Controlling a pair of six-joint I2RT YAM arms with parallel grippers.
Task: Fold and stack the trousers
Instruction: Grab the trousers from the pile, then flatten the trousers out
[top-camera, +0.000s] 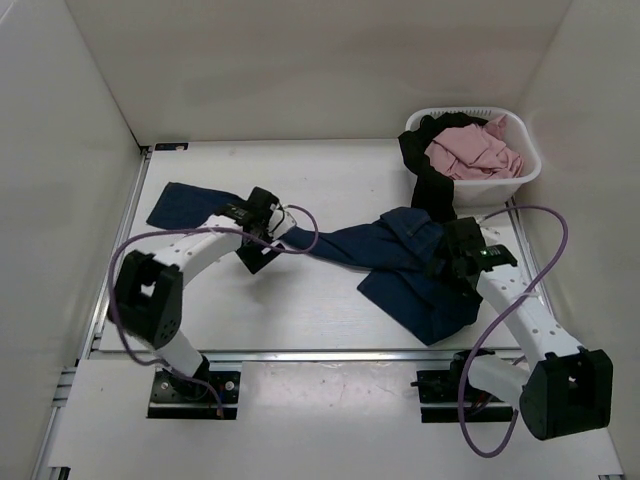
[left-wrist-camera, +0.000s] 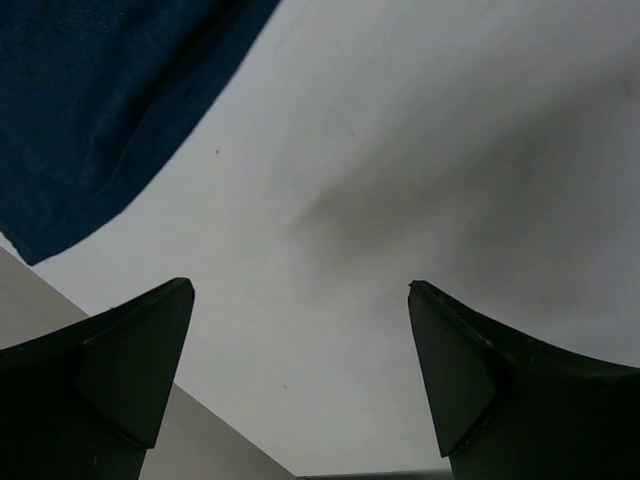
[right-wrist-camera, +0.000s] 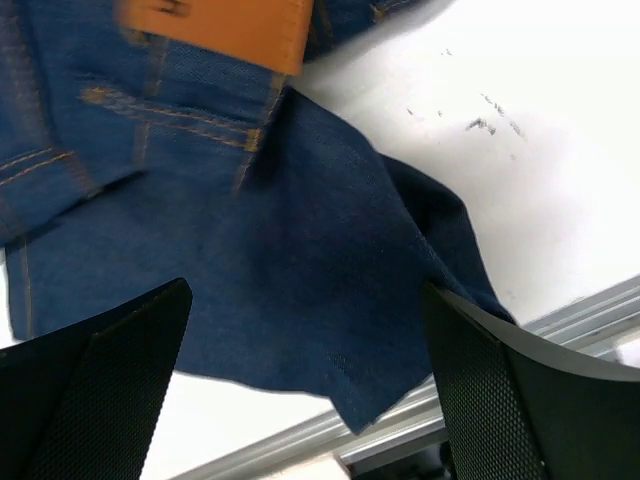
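From above, the long dark blue denim trousers (top-camera: 400, 262) lie across the white table (top-camera: 330, 170), with the left gripper (top-camera: 268, 228) by a leg and the right gripper (top-camera: 450, 250) over the waist end. A white plastic basket (top-camera: 523, 172) of pink cloth (top-camera: 470, 150) sits upper right. The left wrist view shows fingers (left-wrist-camera: 110, 370) wide apart over bare table. Only the right wrist view shows the orange-tan patch (right-wrist-camera: 215, 25), with fingers (right-wrist-camera: 100, 390) wide apart, holding nothing.
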